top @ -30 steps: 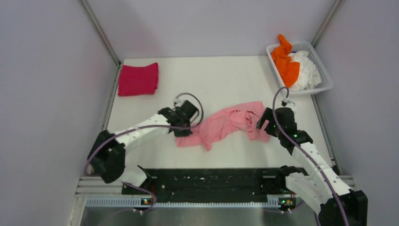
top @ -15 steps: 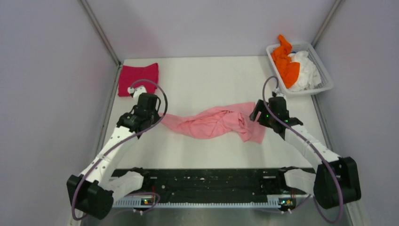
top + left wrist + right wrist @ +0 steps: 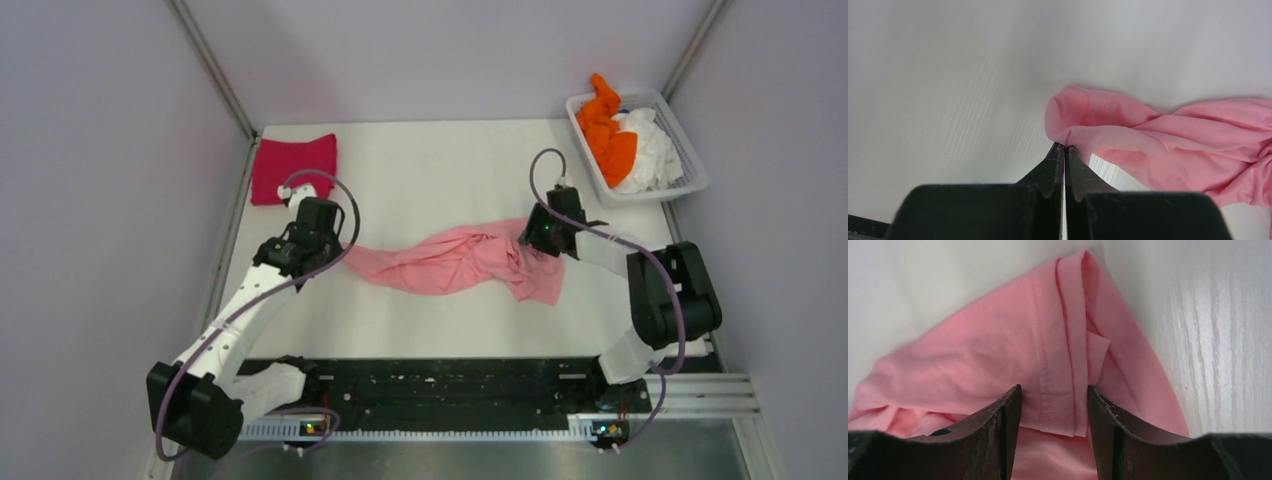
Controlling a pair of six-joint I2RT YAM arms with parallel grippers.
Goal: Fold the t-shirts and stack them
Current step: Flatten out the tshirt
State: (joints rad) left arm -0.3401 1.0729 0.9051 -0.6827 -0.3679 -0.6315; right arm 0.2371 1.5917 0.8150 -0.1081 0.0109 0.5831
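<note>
A light pink t-shirt (image 3: 455, 262) lies stretched in a twisted rope across the middle of the white tabletop (image 3: 450, 165), running from near the left edge towards the right edge, with both arms of a two-arm robot at its ends. The left gripper (image 3: 1064, 146) has its jaws pressed tight together on a rounded fold at the shirt's left end, a sliver of pink cloth nipped between the black fingertips. At the shirt's right end, where the cloth bunches into a wider flap, the right gripper (image 3: 1054, 390) is set low over the fabric with its jaws moderately apart; a hemmed, stitched fold lies between the two fingers, and the cloth there looks flat rather than pinched. A deep magenta-red t-shirt (image 3: 293, 167) sits folded into a neat rectangle at the far left corner of the tabletop. At the far right corner, a white slatted basket (image 3: 692, 170) holds a crumpled orange t-shirt (image 3: 607, 130) beside a crumpled white t-shirt (image 3: 652, 150), the orange one spilling over its far rim.
</note>
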